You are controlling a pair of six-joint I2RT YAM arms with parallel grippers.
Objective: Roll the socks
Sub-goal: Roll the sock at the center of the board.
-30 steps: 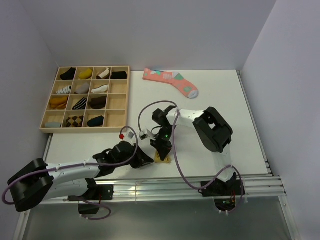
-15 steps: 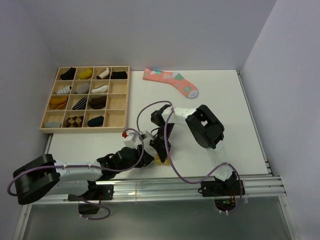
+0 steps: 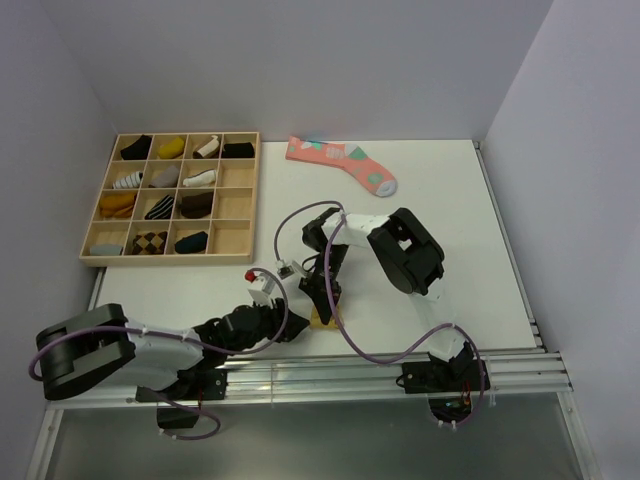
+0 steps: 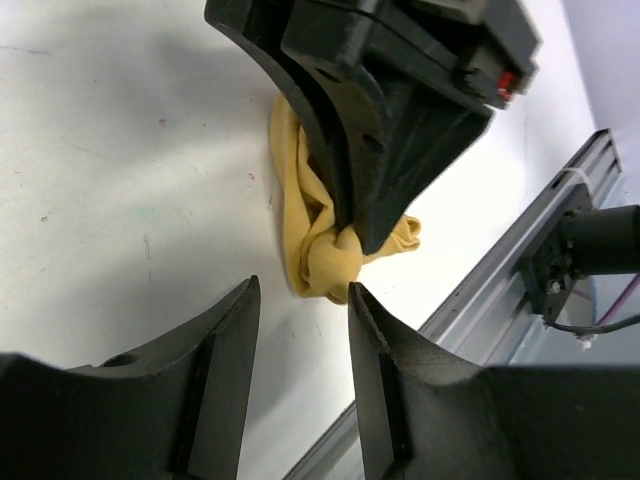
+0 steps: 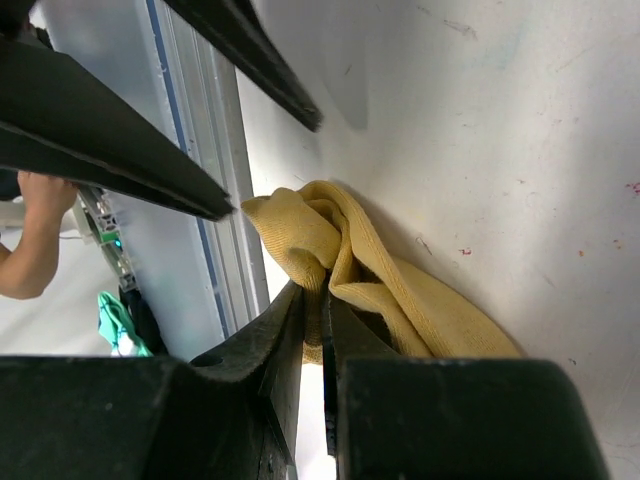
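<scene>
1. Mustard sock point(image 3: 324, 319): you have it bunched in a small lump on the table point(image 3: 450, 200). It sits at the lower centre of the overhead view, just beside the metal rail point(image 3: 380, 362) along the near edge.
2. Your right gripper point(image 3: 322, 302) points down onto that lump. Its fingers are pressed together on a fold of the cloth.
3. Right wrist view backs this up. The two dark fingers nearly meet at the lower centre of the frame, with a ridge of yellow cloth pinched between them. The rest of the sock spills out to the right and lies on the table.
4. Your left gripper point(image 3: 290, 322) lies low over the table, just left of the sock, with its fingers spread apart and nothing between them.
5. Left wrist view: the two spread fingers frame the near end of the sock at the bottom of the frame. The right-hand fingertip sits just beside the cloth. You cannot tell whether it touches.
6. Same view: the right gripper comes in from the top of the frame, and its tips are buried in a knot of cloth at the lower end of the sock.
7. Pink sock point(image 3: 345, 163): flat on the table at the upper centre, well apart from both grippers.
8. Wooden tray point(image 3: 165, 258): upper left of the overhead view, with rolled socks in its compartments.
</scene>
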